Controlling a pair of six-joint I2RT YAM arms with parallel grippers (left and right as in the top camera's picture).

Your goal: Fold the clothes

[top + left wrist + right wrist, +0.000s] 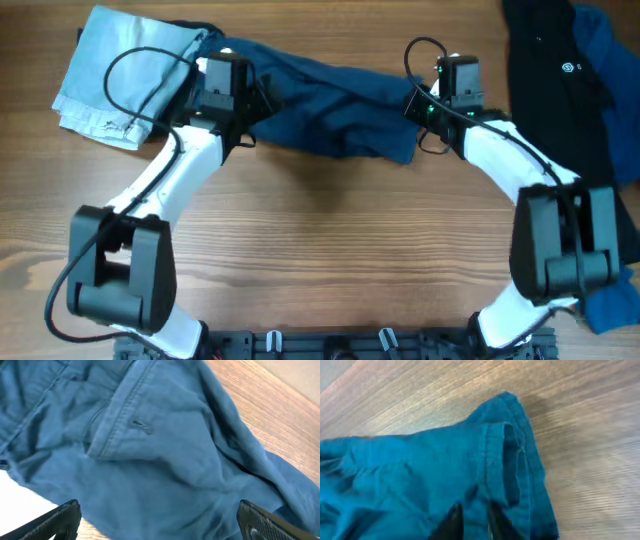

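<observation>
- Far left, back of the table (330, 250): light denim garment (120, 75), lying folded, its left and near edges sitting on bare wood.
- Next right: left claw (160, 527), hanging spread wide over the dark blue shorts (330, 100) and gripping nothing. Fingers (60, 519) showing only at the lower corners of the wrist view, with a stitched waistband seam and a buttonhole lying between and beyond them.
- Centre: shorts stretching rumpled across the back of the table from one claw to the other, left end lying just beside the denim, near edge running unevenly along open wood.
- Right of centre: right claw (470, 520), nearly closed and pinching a fold of the shorts just inside the stitched hem. Hem corner curling over bare wood.
- Far right: black garment (555, 70) with small white logo, running off the top edge. Brighter blue garment (600, 40) lying along its right side.
- Near half: broad stretch of wood showing between the two arms.
</observation>
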